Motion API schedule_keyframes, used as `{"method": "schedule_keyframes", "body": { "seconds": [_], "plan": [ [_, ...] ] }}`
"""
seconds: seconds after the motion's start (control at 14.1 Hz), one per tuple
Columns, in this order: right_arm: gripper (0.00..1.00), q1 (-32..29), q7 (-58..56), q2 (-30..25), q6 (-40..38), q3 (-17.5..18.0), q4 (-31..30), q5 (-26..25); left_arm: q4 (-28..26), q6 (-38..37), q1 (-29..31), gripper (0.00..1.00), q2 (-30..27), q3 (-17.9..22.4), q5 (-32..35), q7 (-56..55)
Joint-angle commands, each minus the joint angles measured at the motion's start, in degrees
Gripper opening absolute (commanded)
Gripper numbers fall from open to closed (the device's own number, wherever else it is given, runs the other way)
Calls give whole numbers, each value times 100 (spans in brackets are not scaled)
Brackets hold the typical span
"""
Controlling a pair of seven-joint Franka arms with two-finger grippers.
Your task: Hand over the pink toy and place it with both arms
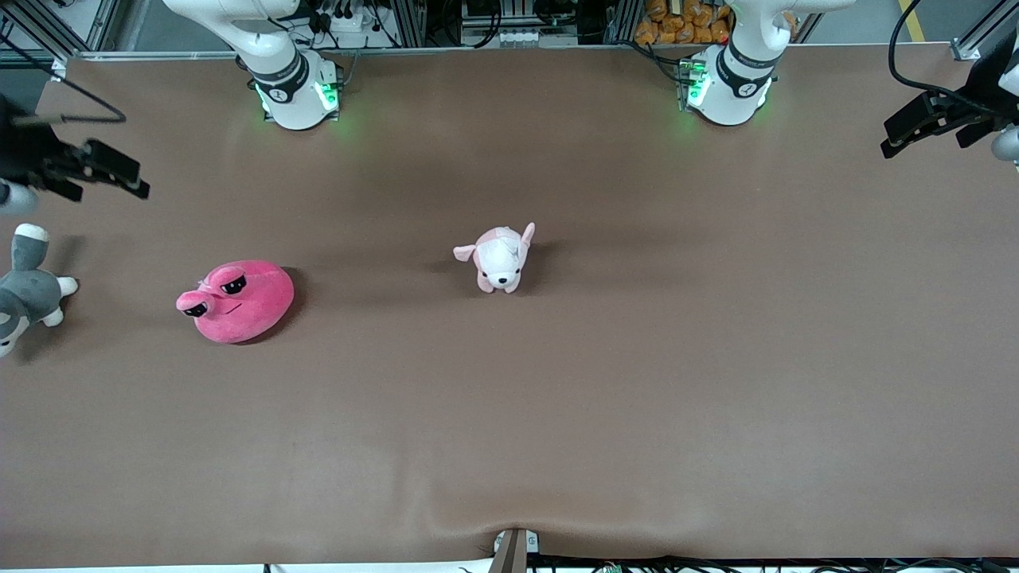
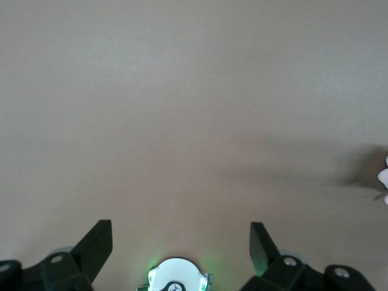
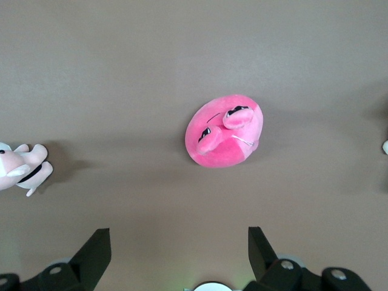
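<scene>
Pink toy (image 1: 236, 301) seen lying on counter (image 1: 557, 414), toward right arm's end from white-pink puppy (image 1: 500, 259). Right claw (image 3: 176, 257) raised above pink toy, left claw (image 2: 182, 254) over bare counter; both spread wide, nothing held. Stage not settled: pickup pending or placement done.

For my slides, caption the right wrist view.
Open right gripper above the brown table, pink toy lying ungrasped.

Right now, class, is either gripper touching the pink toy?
No. The pink toy lies alone on the table, with the right gripper open above it and the left gripper elsewhere.
</scene>
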Motion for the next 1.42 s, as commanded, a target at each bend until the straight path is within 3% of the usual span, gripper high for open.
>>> {"method": "schedule_keyframes", "body": {
  "seconds": [0.0,0.5,1.35],
  "plan": [
    [100,81,50,-171,-20,-242,-97,-107,28,-109,20,100,-65,14,-46,118],
    [100,19,-240,-118,42,-243,71,-494,72,-91,-33,100,76,-30,-20,118],
    [100,19,-171,-110,-248,-216,-70,-415,336,-232,-77,100,199,-39,-46,4]
  ]
}}
